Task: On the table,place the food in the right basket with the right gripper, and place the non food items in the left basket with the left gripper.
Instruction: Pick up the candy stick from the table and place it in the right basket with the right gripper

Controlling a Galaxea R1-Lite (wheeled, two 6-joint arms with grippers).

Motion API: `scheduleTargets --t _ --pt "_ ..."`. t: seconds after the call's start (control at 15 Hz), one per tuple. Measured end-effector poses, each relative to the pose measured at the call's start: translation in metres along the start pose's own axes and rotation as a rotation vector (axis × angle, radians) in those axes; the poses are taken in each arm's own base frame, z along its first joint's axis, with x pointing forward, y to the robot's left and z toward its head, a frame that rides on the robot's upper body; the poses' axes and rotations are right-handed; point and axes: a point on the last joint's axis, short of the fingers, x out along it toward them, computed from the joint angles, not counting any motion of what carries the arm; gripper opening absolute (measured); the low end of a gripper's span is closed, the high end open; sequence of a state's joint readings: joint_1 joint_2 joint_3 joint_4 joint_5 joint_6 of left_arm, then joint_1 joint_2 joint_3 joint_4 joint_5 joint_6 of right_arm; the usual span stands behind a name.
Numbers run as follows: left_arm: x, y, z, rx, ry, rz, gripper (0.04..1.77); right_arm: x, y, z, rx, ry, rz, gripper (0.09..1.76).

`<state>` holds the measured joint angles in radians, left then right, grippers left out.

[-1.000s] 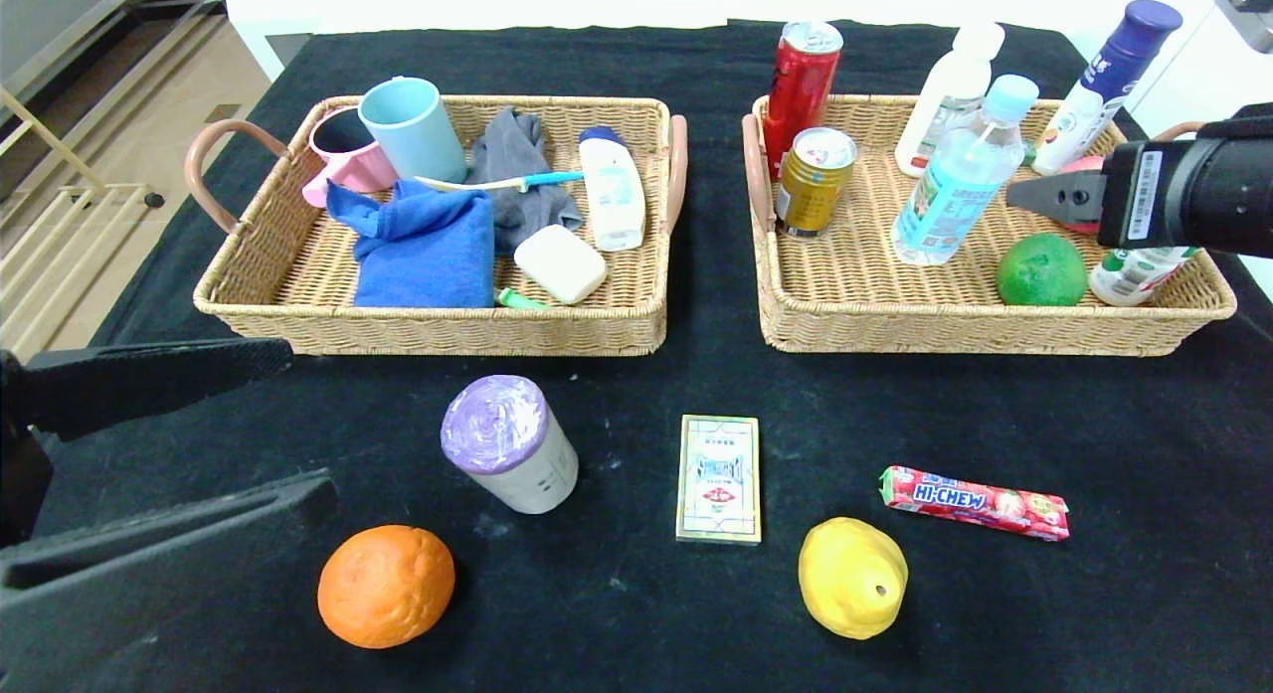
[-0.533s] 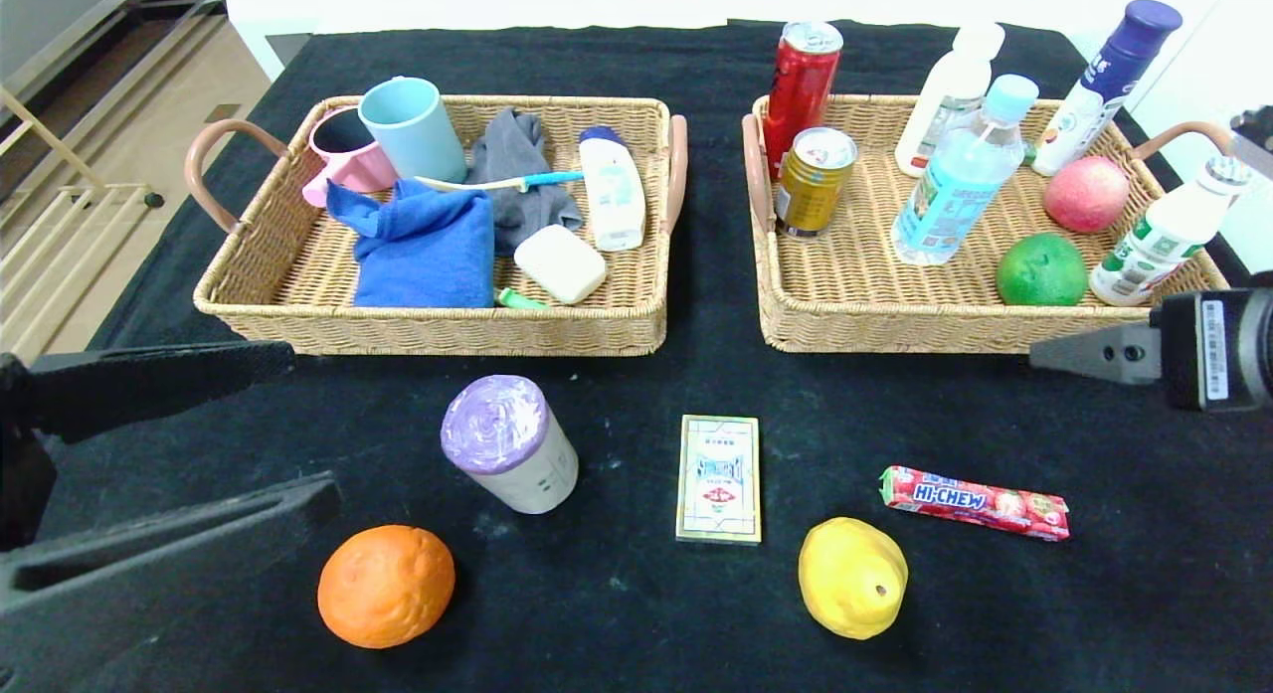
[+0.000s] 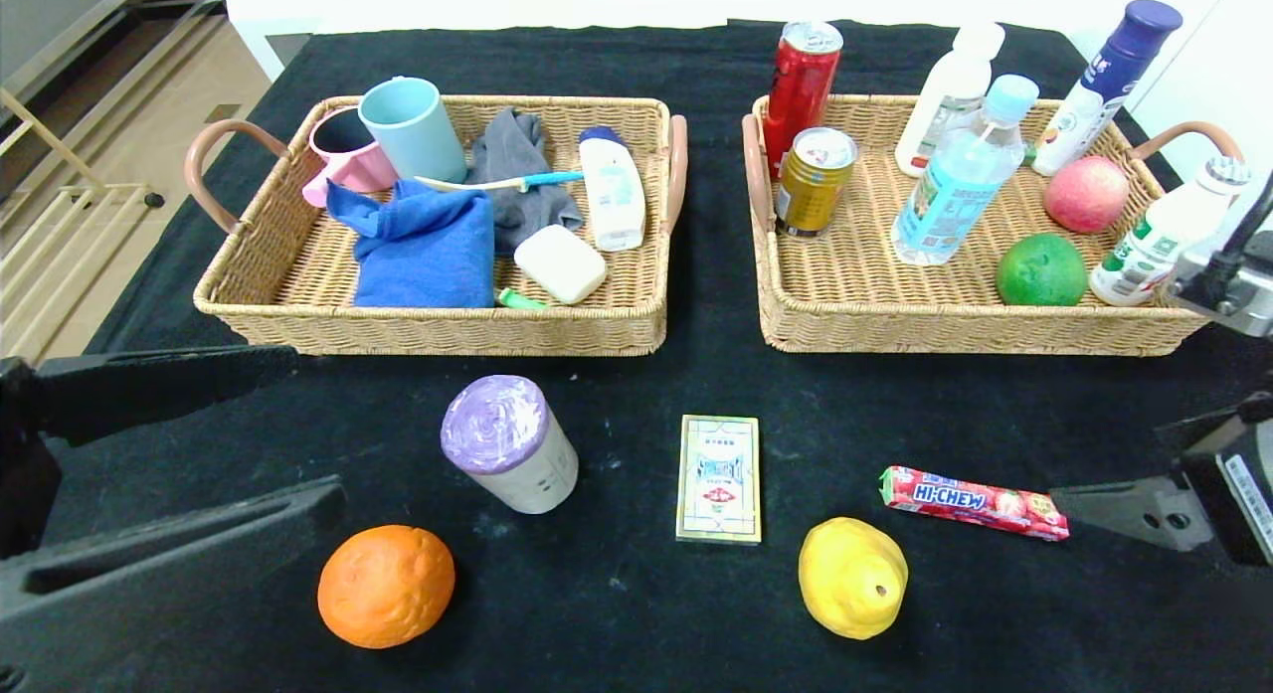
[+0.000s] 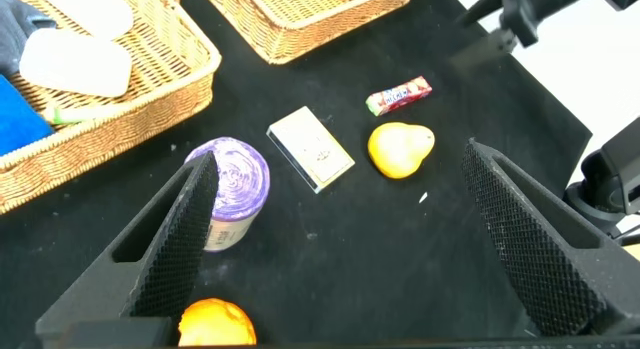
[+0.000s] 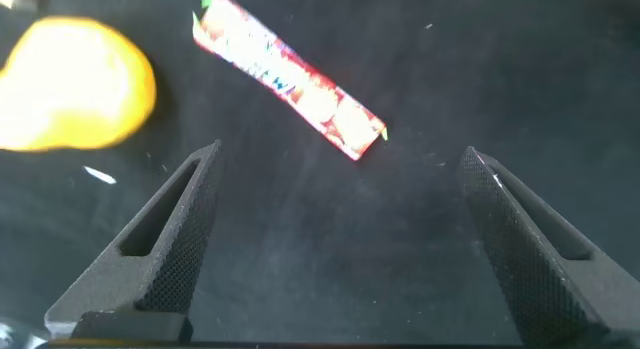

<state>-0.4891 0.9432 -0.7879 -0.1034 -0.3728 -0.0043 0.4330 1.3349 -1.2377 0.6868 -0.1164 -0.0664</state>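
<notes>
Fingers spread wide on the right gripper (image 5: 340,239), black and long, holding nothing, low over the black-draped table (image 3: 995,415) at its right side, just beside the red Hi-Chew candy stick (image 3: 974,502). In the right wrist view the candy stick (image 5: 288,76) lies slantwise just ahead of the open jaws, apart from them, with the yellow pear-shaped fruit (image 5: 72,84) off to one side. From the head camera that fruit (image 3: 853,577) sits near the front edge, the small flat yellow-edged card box (image 3: 719,479) just to its left, then the purple-topped roll in a white sleeve (image 3: 509,442), and the dimpled orange (image 3: 386,586) in front of the roll. Over on the left, the left gripper (image 4: 340,239) hovers with its black fingers also wide apart and empty, the roll (image 4: 230,189) near one finger. Behind everything stand the two tan wicker trays: the right basket (image 3: 955,325) with cans, bottles and fruit, the left basket (image 3: 428,325) with mugs and cloths.
</notes>
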Motion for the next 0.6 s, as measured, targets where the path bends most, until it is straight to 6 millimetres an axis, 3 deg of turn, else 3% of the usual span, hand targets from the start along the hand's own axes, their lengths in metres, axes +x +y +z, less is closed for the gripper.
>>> scheduleTargets --t 0.6 --pt "-0.001 0.000 0.001 0.002 -0.007 0.002 1.76 0.045 0.004 0.014 -0.208 0.047 0.074 1.70"
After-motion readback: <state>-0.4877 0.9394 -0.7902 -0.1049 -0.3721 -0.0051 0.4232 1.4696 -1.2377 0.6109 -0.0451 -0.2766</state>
